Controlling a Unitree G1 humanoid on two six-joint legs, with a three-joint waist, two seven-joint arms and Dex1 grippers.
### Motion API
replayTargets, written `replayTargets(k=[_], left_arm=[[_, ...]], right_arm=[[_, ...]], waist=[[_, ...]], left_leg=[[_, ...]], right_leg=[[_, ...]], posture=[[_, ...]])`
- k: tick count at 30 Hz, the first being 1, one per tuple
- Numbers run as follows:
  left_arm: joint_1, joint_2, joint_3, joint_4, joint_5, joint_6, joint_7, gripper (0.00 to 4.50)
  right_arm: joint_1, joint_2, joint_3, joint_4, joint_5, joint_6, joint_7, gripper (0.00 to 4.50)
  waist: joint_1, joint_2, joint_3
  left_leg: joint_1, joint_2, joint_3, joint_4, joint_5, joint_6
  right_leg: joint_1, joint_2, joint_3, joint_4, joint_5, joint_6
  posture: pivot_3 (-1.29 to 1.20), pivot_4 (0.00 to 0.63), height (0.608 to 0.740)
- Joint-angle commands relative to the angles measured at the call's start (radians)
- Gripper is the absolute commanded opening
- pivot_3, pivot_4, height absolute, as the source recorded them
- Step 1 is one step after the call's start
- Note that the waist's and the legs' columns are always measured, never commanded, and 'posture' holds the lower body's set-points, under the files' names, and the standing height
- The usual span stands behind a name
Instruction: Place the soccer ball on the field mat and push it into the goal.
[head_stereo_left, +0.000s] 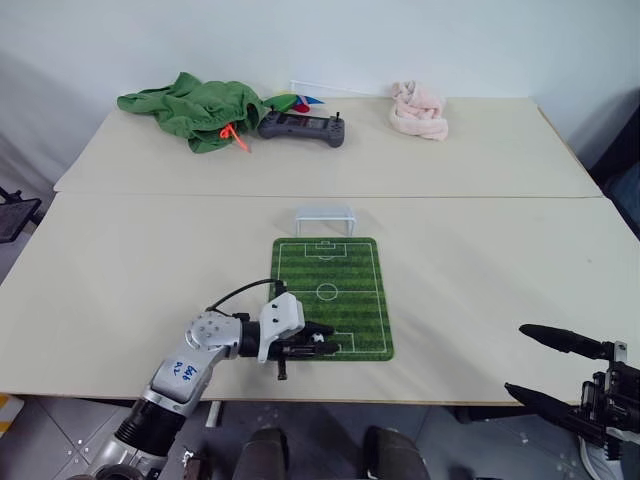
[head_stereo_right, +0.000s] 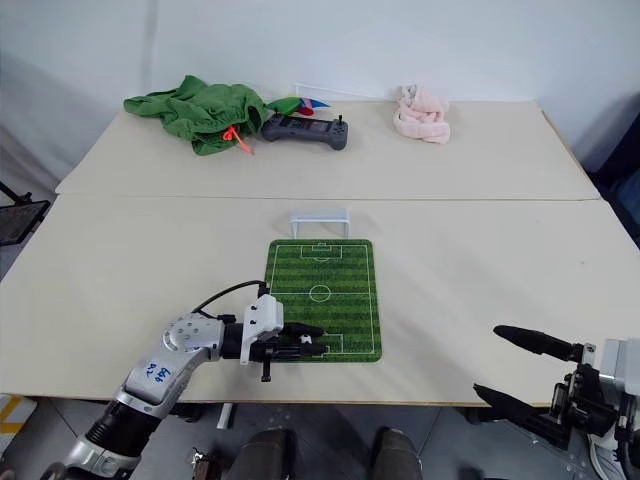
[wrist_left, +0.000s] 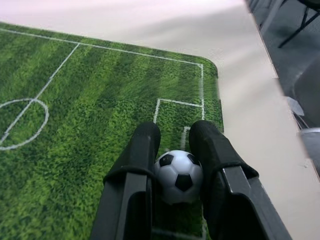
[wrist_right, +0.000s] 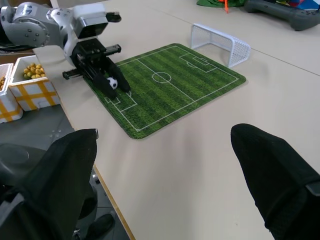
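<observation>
The soccer ball (wrist_left: 178, 176), small and white with black patches, is pinched between the two black fingers of my left gripper (head_stereo_left: 320, 343), which is shut on it. Gripper and ball sit low over the near left corner of the field mat (head_stereo_left: 340, 290), by the near penalty box; whether the ball rests on the mat I cannot tell. The right wrist view shows the same ball (wrist_right: 113, 82) in those fingers. The white goal (head_stereo_left: 325, 219) stands on the table just past the mat's far end. My right gripper (head_stereo_left: 530, 365) hangs open off the table's near right edge, holding nothing.
At the back of the far table lie a rumpled green cloth (head_stereo_left: 195, 108), a dark grey controller (head_stereo_left: 302, 127) and a pink cloth (head_stereo_left: 418, 110). A seam (head_stereo_left: 450, 196) joins the two tables. A white box of yellow bits (wrist_right: 30, 80) sits below the near edge.
</observation>
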Motion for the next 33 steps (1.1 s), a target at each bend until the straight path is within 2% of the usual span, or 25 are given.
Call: replayTargets(k=[1, 20, 22, 25, 32, 33], left_arm=[[-0.011, -0.007, -0.013, -0.003, 0.010, -0.033, -0.013, 0.86], [-0.016, -0.043, -0.045, 0.045, 0.087, -0.083, 0.027, 0.86], [-0.016, -0.043, -0.045, 0.046, 0.087, -0.086, 0.024, 1.58], [-0.017, -0.041, -0.045, 0.054, 0.091, -0.096, 0.022, 2.35], [-0.020, -0.041, -0.044, 0.061, 0.094, -0.110, 0.026, 4.46], [-0.021, -0.041, -0.044, 0.061, 0.093, -0.110, 0.027, 4.49]], right_arm=[[0.010, -0.001, -0.017, -0.013, 0.002, 0.003, -0.008, 4.50], [0.013, -0.011, -0.026, 0.011, -0.018, 0.000, -0.021, 4.50], [0.008, -0.013, -0.024, 0.014, -0.022, 0.002, -0.024, 4.50], [0.003, -0.016, -0.020, 0.019, -0.027, 0.003, -0.027, 4.50], [-0.003, -0.023, -0.012, 0.033, -0.041, 0.003, -0.030, 4.50], [-0.005, -0.023, -0.012, 0.035, -0.043, 0.003, -0.031, 4.50]], waist=[[0.000, 0.000, 0.000], [0.021, 0.001, 0.000], [0.021, 0.001, -0.001], [0.022, 0.001, -0.001], [0.022, 0.001, -0.001], [0.022, 0.001, -0.001]], left_leg=[[0.000, 0.000, 0.000, 0.000, 0.000, 0.000], [0.000, 0.000, 0.000, 0.001, 0.000, 0.000], [0.000, 0.000, 0.000, 0.001, 0.000, 0.000], [0.000, 0.000, 0.000, 0.001, 0.000, 0.000], [0.000, 0.000, 0.000, 0.001, 0.000, 0.000], [0.000, 0.000, 0.000, 0.001, 0.000, 0.000]], right_leg=[[0.000, 0.000, 0.000, 0.000, 0.000, 0.000], [0.000, 0.000, 0.000, 0.000, 0.000, 0.000], [0.000, 0.000, 0.000, 0.000, 0.000, 0.000], [0.000, 0.000, 0.000, 0.000, 0.000, 0.000], [0.000, 0.000, 0.000, 0.000, 0.000, -0.001], [0.000, 0.000, 0.000, 0.000, 0.000, -0.001]], posture=[[0.00, 0.150, 0.740], [0.00, 0.150, 0.740], [0.00, 0.150, 0.740], [0.00, 0.150, 0.740], [0.00, 0.150, 0.740], [0.00, 0.150, 0.740]])
